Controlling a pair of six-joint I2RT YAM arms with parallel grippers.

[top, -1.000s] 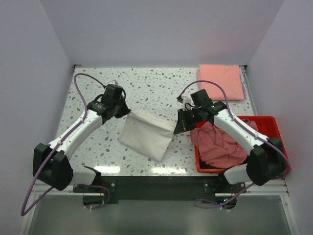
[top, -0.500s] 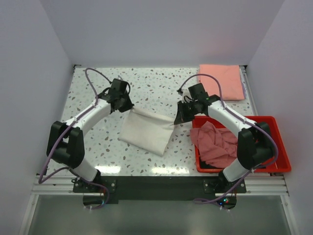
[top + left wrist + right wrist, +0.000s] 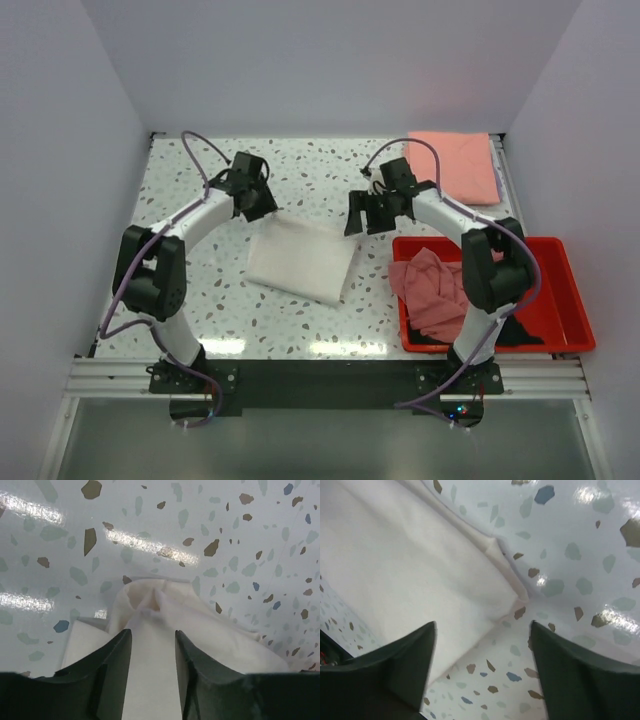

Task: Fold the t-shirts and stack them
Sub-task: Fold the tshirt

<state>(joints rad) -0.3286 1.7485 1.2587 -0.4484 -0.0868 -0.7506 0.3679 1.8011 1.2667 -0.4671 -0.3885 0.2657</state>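
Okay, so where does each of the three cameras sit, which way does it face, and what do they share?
Top external: fixed above and behind the arms, looking down on the speckled table; both arms show, left gripper and right gripper flanking the white t-shirt.
Left wrist: on the left arm, looking down past its own dark fingers at a bunched shirt corner.
Right wrist: on the right arm, looking down between its spread fingers at a flat shirt corner.
Shared: all three show the white t-shirt and the table.
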